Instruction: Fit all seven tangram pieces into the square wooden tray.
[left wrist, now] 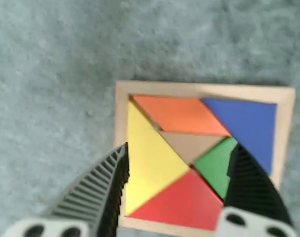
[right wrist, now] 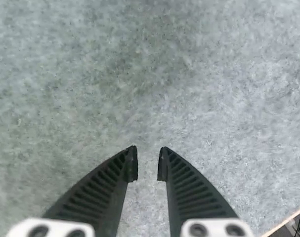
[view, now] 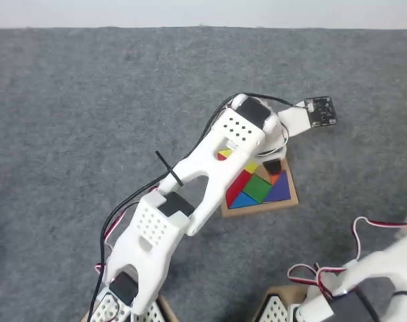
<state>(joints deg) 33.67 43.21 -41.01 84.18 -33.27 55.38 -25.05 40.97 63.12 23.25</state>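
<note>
Fingers of the left gripper (left wrist: 179, 160) stand wide apart and hold nothing, poised over the square wooden tray (left wrist: 199, 89). One fingertip (left wrist: 121, 163) sits at the tray's rim beside the yellow triangle (left wrist: 147, 158). The other lies over the seam between the green piece (left wrist: 216, 165) and the blue triangle (left wrist: 248, 123).

Inside the rim the pieces meet edge to edge. The orange piece (left wrist: 182, 113) runs along one side, with the blue triangle in the corner next to it. The red triangle (left wrist: 184, 200) lies along the opposite side, touching both yellow and green. A tan triangle (left wrist: 189, 145) shows at the centre; it may be bare tray floor or a wood-coloured piece, and the view is too soft to tell.

From the high view the tray (view: 260, 209) lies right of centre on the grey felt desk (view: 89, 100), under the outstretched left arm (view: 190, 194). Broad felt runs out from the tray toward the far edge and to both sides.

The right gripper (right wrist: 147, 165) hangs over plain felt near the desk's near right corner, well apart from the tray. Its fingers are drawn close, with a narrow gap between the tips and nothing in it.
</note>
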